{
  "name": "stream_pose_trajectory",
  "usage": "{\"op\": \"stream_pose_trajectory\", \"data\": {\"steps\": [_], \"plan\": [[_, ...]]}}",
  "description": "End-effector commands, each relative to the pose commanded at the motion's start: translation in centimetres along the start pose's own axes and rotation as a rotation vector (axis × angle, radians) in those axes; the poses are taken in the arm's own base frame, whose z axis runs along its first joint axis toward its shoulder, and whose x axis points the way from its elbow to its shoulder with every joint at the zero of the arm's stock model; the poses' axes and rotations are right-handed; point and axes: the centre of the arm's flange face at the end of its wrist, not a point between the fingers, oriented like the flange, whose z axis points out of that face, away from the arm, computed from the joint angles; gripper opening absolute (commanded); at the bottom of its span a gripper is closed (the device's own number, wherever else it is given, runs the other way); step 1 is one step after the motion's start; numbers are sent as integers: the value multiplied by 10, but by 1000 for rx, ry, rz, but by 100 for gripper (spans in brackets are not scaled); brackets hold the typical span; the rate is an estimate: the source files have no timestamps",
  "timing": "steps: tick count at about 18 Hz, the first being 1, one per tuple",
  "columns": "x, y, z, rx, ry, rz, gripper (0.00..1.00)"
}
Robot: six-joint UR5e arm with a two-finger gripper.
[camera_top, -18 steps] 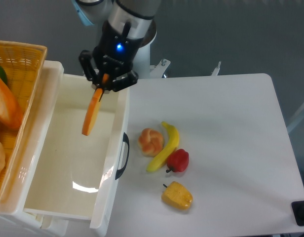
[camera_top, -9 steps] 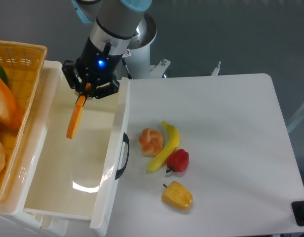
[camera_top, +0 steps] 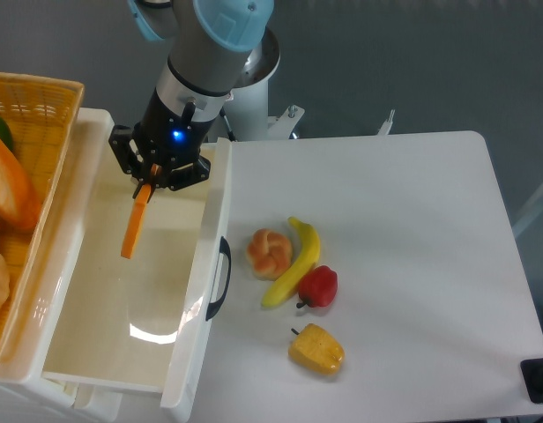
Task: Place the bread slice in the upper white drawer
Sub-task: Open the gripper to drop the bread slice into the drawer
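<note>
- Basket point(camera_top: 42, 106) of woven yellow-orange sits at the far left, with rounded bread-like pieces inside; it plays no part in this job and is left alone.
- Next to it the upper white drawer point(camera_top: 86, 264) is pulled right out, its black handle point(camera_top: 220, 278) facing the table, so its deep floor lies open from above. That looks to be why the arm can come straight down over it.
- Over the drawer's back half hangs the gripper point(camera_top: 146, 183), fingers pinched tight on the top edge of the bread slice point(camera_top: 134, 222).
- The slice dangles edge-on, nearly upright with a slight tilt, its lower end down inside the drawer's outline. I cannot tell whether it touches the floor. Held by one edge like that, it needs only a release to fall flat inside.
- Compared with half a second ago, the gripper and slice have barely shifted: a touch lower. A full second ago they were further right, close to the drawer's right wall, so the sideways travel looks about finished and I'd judge the drop is next.
- Right of the drawer, on the white table point(camera_top: 412, 220), a knotted bun point(camera_top: 269, 252), banana point(camera_top: 297, 261), red pepper point(camera_top: 318, 286) and yellow chunk point(camera_top: 316, 349) sit clustered, just where they were before.
</note>
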Motion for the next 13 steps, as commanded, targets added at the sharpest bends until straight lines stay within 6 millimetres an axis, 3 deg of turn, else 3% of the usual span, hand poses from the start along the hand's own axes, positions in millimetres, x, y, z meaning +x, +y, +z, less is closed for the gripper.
{"op": "stream_pose_trajectory", "data": {"steps": [2, 4, 10, 13], "plan": [[1, -1, -2, 9, -4, 5, 76], [2, -3, -3, 24, -10, 18, 88], [1, -3, -14, 50, -27, 34, 88], [-14, -1, -30, 62, -90, 21, 88]]}}
